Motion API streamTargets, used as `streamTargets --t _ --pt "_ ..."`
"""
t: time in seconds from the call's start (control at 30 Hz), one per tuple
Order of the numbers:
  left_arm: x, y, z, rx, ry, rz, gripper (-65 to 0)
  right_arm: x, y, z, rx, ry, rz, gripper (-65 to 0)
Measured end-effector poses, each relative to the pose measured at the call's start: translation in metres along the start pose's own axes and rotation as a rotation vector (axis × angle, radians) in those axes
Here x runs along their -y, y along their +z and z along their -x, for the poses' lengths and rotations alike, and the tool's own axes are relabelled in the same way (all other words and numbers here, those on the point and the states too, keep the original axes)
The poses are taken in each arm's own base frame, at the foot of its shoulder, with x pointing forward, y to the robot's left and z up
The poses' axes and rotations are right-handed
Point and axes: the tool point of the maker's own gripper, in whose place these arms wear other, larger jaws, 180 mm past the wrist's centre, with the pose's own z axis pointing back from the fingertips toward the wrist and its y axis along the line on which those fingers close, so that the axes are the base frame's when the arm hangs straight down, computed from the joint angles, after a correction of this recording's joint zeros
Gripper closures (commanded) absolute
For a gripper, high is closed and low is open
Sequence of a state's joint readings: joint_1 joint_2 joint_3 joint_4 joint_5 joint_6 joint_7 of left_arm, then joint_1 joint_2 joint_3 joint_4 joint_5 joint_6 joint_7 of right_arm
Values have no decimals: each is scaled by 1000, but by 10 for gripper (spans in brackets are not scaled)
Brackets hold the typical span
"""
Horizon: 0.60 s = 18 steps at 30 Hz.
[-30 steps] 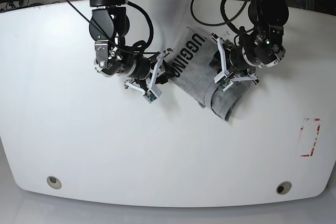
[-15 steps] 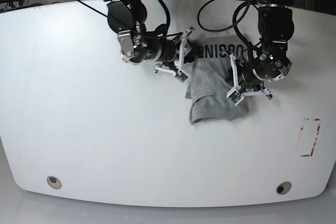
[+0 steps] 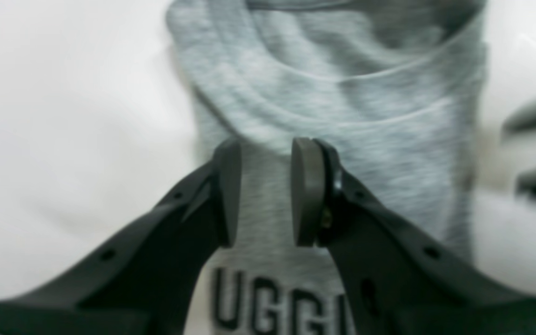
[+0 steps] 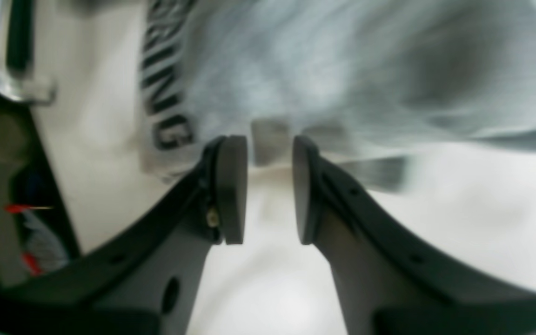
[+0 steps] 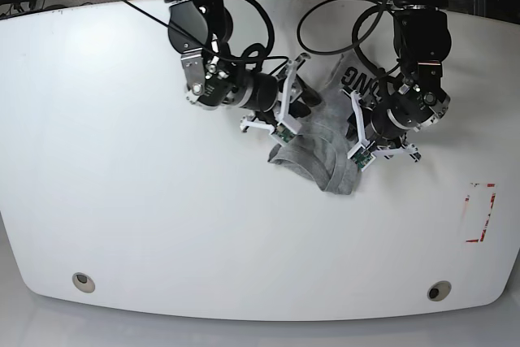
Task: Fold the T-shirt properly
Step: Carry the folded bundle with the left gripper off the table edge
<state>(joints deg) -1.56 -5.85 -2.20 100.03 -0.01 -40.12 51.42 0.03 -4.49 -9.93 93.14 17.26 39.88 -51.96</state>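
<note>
The grey T-shirt (image 5: pixel 325 152) is lying bunched mid-frame, folding far from done; the left end effector (image 3: pixel 265 190) and right end effector (image 4: pixel 270 188) are hovering slightly parted, gripping nothing.

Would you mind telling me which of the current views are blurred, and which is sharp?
Right wrist: T-shirt streaked with motion blur, claw sharp. Left wrist: shirt soft, lettering legible. Base: sharp overall, table evenly lit.

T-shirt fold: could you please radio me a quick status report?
Left tool and right tool both part open, gripping nothing. T-shirt bunched on the table between the arms, not folded. Nothing in the way.
</note>
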Motion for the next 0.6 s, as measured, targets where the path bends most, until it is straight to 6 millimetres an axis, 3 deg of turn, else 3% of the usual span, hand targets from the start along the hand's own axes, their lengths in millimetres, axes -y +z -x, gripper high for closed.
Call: streamTargets --t 0.27,0.37,0.47,0.6 --pt "27 -15 4 23 151 30 -406 56 42 27 -84 -14 159 -159" --pt "34 -27 17 7 182 45 -394 66 51 26 -73 -28 197 -159" --pt "39 -33 31 16 212 87 -363 64 56 21 -39 -33 203 -159" --pt "26 -36 37 30 239 100 -343 70 62 26 -46 -51 227 -159"
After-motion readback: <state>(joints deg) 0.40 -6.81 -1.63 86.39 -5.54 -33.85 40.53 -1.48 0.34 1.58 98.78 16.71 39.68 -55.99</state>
